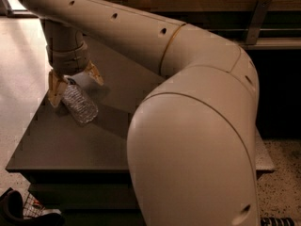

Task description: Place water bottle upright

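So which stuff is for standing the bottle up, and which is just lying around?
For the job: water bottle, tipped over on the table; claw, open over its cap end.
Just lying about: dark clutter, bottom left corner.
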Controlling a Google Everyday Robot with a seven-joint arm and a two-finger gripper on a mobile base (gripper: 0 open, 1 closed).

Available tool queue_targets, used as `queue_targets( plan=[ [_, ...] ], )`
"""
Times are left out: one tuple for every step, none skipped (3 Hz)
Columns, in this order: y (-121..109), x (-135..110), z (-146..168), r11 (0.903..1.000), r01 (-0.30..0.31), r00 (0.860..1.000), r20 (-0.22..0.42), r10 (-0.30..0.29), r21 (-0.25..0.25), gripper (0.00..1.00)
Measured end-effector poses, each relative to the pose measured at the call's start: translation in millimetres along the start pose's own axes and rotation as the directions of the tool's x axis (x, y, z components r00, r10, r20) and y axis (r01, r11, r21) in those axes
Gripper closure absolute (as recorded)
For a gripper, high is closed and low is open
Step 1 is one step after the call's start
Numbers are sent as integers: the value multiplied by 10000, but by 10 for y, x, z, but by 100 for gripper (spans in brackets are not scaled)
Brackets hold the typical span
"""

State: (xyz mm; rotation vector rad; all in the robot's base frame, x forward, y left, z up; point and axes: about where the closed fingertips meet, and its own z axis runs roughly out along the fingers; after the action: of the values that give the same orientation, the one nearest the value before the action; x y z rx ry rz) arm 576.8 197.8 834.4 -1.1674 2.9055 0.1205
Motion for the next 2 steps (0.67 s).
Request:
queue_targets(
  plan=[
    [23,-56,33,10000,38,9999,146,-37,-76,40],
    [37,-103,58,9999,51,9996,285,-48,-121,72]
  ],
)
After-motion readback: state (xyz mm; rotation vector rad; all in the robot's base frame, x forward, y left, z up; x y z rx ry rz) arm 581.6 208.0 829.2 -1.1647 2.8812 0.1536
